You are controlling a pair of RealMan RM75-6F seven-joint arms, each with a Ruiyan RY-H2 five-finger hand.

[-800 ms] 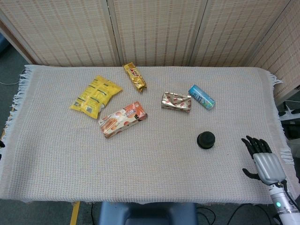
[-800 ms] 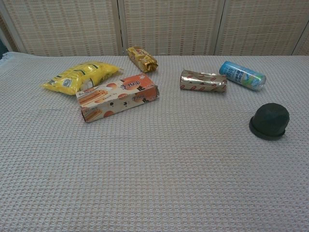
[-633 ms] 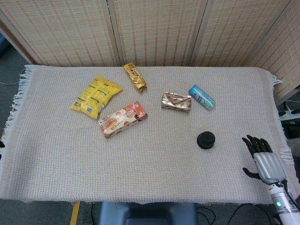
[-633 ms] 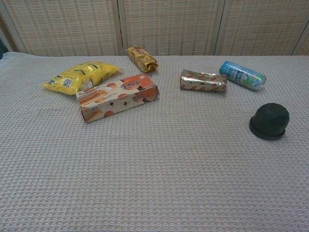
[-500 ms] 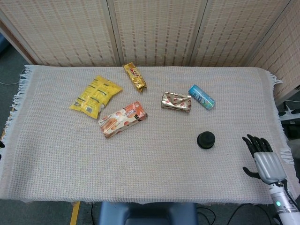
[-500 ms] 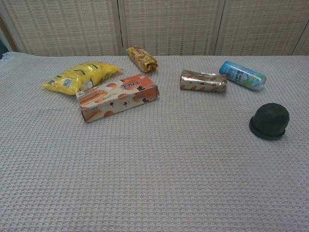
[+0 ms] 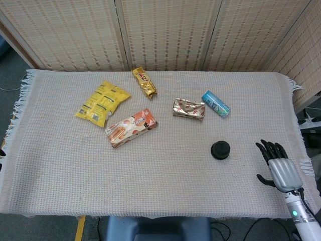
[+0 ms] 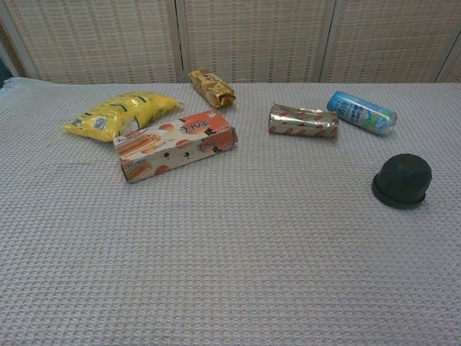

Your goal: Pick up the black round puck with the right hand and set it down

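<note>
The black round puck (image 7: pixel 220 149) lies flat on the woven cloth, right of the table's middle; the chest view shows the puck (image 8: pixel 402 180) at its right side. My right hand (image 7: pixel 276 164) hovers over the cloth's right edge, to the right of the puck and slightly nearer the front, apart from it. Its fingers are spread and it holds nothing. The chest view does not show this hand. My left hand just shows at the left edge of the head view.
A blue can (image 7: pixel 215 104) and a silver-red wrapper (image 7: pixel 188 109) lie behind the puck. Further left are an orange snack box (image 7: pixel 131 127), a yellow bag (image 7: pixel 102 102) and a gold bar (image 7: pixel 144 82). A wicker screen stands behind the table.
My right hand has shifted slightly left and away from the front edge, toward the puck. Nothing on the cloth has moved.
</note>
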